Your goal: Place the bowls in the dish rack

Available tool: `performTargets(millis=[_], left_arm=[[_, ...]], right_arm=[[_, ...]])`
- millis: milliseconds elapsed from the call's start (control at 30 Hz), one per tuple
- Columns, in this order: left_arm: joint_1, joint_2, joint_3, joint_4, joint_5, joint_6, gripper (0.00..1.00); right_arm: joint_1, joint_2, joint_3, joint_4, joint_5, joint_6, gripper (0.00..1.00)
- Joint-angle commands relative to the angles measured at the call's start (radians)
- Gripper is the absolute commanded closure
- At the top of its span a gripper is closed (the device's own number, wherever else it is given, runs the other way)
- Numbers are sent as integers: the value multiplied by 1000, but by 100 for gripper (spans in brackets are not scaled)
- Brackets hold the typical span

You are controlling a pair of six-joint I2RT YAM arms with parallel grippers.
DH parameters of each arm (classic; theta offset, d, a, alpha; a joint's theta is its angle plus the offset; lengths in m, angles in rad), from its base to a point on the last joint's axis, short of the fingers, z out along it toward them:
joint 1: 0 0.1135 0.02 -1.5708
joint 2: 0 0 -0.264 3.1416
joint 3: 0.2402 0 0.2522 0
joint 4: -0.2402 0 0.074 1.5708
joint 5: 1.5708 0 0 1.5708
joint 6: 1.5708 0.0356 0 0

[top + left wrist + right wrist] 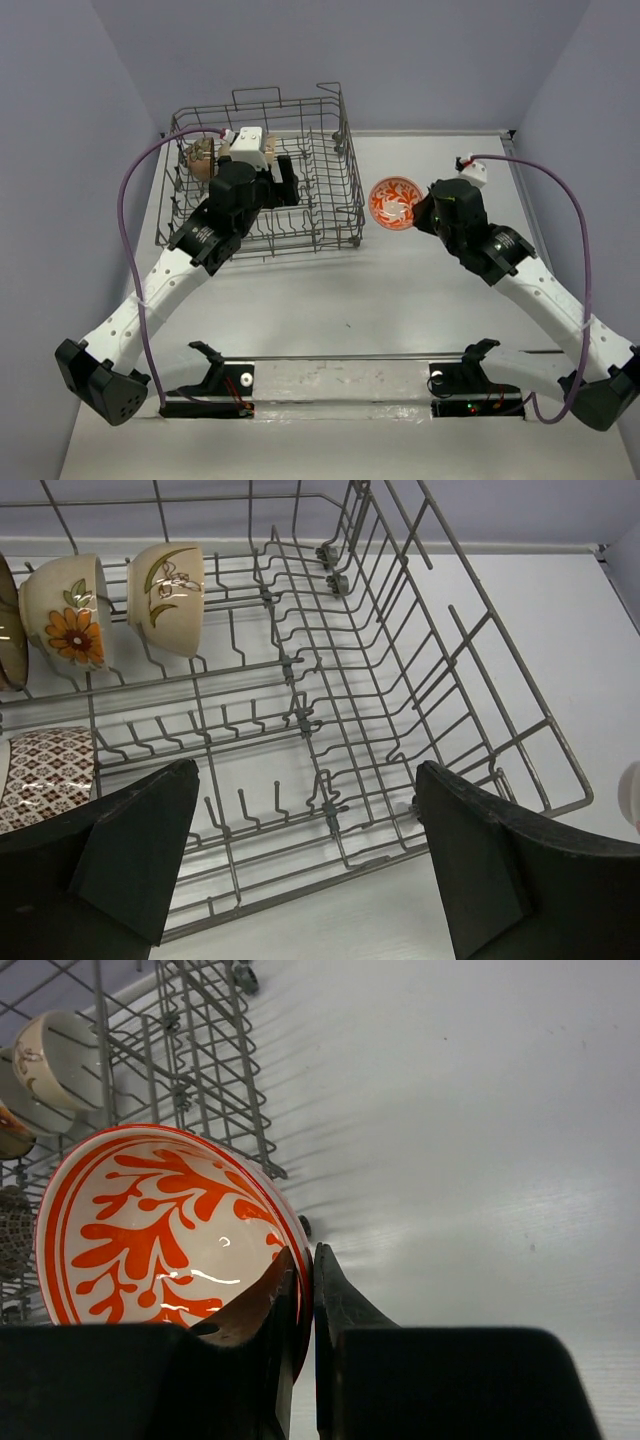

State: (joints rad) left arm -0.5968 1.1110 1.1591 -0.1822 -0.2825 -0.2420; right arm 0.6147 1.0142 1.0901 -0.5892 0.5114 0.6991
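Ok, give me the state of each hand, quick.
Left hand: open, holding nothing.
Right hand: shut on the orange bowl, at its rim.

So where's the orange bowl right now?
In the top view, the orange bowl is right of the dish rack, just outside its right wall, with the right claw pinching its rim.
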Motion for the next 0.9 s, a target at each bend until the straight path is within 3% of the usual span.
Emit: performTargets(millis=[0, 433, 867], left_arm=[[-5, -3, 82, 1, 40, -25, 1], [-5, 33, 126, -2, 126, -63, 1], [-5, 99, 117, 7, 114, -94, 8]], right_arm=[[-3, 111, 172, 107, -45, -104, 99], [100, 449, 559, 146, -24, -205, 99], [172, 586, 695, 147, -20, -225, 99]])
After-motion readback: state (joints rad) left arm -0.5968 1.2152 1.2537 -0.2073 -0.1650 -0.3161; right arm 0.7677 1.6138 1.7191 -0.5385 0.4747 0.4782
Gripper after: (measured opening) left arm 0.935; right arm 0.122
